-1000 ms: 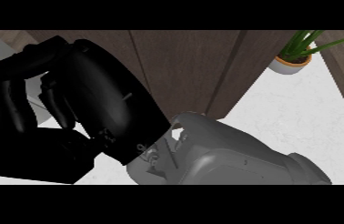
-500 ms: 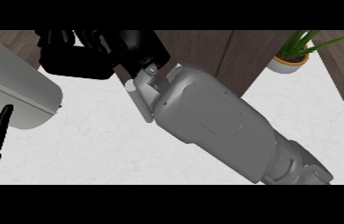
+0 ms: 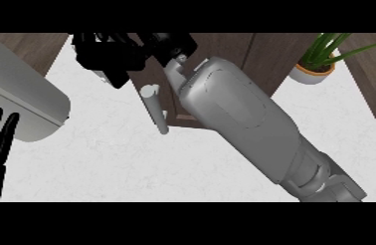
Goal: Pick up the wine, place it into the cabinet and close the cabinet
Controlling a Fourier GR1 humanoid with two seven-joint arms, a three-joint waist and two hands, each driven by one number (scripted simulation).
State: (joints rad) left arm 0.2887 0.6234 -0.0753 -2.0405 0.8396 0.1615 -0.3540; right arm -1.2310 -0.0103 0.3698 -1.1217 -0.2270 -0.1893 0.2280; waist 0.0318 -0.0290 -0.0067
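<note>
No wine bottle shows in the head view. My right forearm [image 3: 249, 124] runs from the lower right up to the dark wooden cabinet [image 3: 228, 45] at the top. My right hand [image 3: 110, 57] is a black mass against the cabinet front, just above and left of a pale bar handle [image 3: 155, 109]. Whether it holds anything is hidden. My left forearm [image 3: 26, 102] fills the left edge, and only a black sliver of my left hand [image 3: 7, 139] shows below it.
A potted green plant [image 3: 320, 64] in a white pot stands at the upper right on the white counter [image 3: 147, 164]. Another dark wooden panel [image 3: 363, 69] shows at the far right edge.
My right arm has stretched further up and away toward the cabinet, so the hand looks smaller. The pale handle has come into view beneath it. The left forearm has barely moved.
</note>
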